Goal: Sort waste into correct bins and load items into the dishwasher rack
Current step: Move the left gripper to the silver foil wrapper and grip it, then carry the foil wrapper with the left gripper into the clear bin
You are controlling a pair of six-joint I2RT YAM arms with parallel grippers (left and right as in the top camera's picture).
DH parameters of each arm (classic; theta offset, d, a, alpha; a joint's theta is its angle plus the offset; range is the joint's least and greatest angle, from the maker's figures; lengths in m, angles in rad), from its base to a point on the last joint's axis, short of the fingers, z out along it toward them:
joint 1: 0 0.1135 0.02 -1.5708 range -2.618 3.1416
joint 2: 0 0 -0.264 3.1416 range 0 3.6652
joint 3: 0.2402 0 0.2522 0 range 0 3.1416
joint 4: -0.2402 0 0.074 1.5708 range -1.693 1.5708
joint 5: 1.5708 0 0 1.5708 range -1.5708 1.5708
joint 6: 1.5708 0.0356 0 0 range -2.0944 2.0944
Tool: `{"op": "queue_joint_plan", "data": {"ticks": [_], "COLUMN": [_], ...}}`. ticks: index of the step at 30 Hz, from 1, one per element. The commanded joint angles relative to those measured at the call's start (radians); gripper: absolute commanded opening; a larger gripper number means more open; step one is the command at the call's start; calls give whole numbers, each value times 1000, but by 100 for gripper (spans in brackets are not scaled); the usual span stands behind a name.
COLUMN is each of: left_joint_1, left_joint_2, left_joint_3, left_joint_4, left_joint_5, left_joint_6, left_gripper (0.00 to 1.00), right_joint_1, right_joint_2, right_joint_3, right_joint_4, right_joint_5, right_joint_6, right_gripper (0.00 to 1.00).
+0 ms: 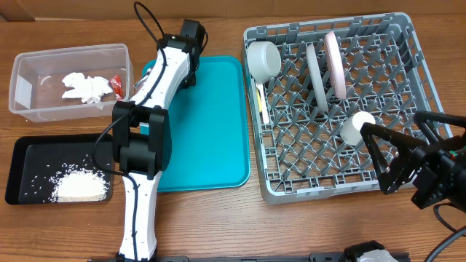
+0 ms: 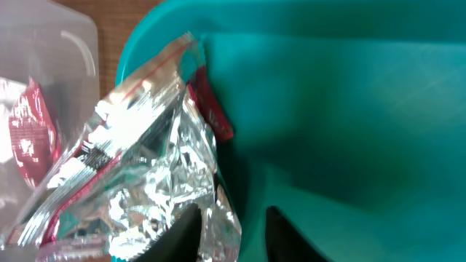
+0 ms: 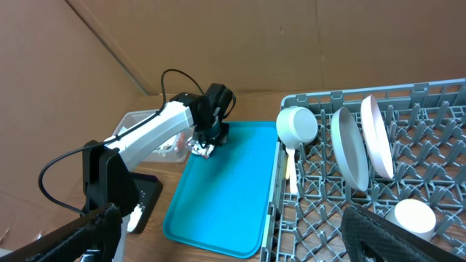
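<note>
The crinkled silver foil wrapper (image 2: 145, 167) with red marks lies over the far left corner of the teal tray (image 1: 211, 131), next to the clear tub (image 1: 22, 65). My left gripper (image 2: 231, 211) is down on it with its jaws a little apart. The wrapper's edge sits between them, against the left finger, and the right finger stands clear of it. The tub holds the white napkin (image 1: 84, 87) and a red scrap (image 1: 119, 86). Rice (image 1: 79, 185) lies in the black tray (image 1: 22, 156). My right gripper (image 1: 393, 121) hangs open and empty over the rack's (image 1: 408, 44) near right part.
In the rack stand two plates (image 1: 317, 76) on edge, a pale bowl (image 1: 263, 58), a small white cup (image 1: 358, 125) and a yellow spoon (image 1: 261, 98). The left arm (image 1: 142, 145) reaches across the tray's left edge. A cardboard wall stands behind the table.
</note>
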Motion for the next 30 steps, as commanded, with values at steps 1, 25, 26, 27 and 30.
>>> {"op": "queue_joint_plan", "data": {"ticks": [1,25,26,27,30], "left_joint_1": [11,50,55,59,69], "left_joint_2": [-15,30,32,35,39], "left_joint_3": [8,6,6,6,6], "left_joint_4": [-10,9,5,3,3], "left_joint_5": [-2,25,27,33,64], "left_joint_6": [2,3,2,2,3], "left_gripper": [36,35,36,36,35], "right_joint_1": [4,4,4,4,4], "right_joint_2": [-1,-1,-1,-1,-1], "right_joint_3": [2,2,2,2,2], "right_joint_4": [5,5,5,5,5], "right_joint_5": [7,7,7,7,7], "right_joint_6": [1,1,1,1,1], "right_gripper": [100,100,100,100,100]}}
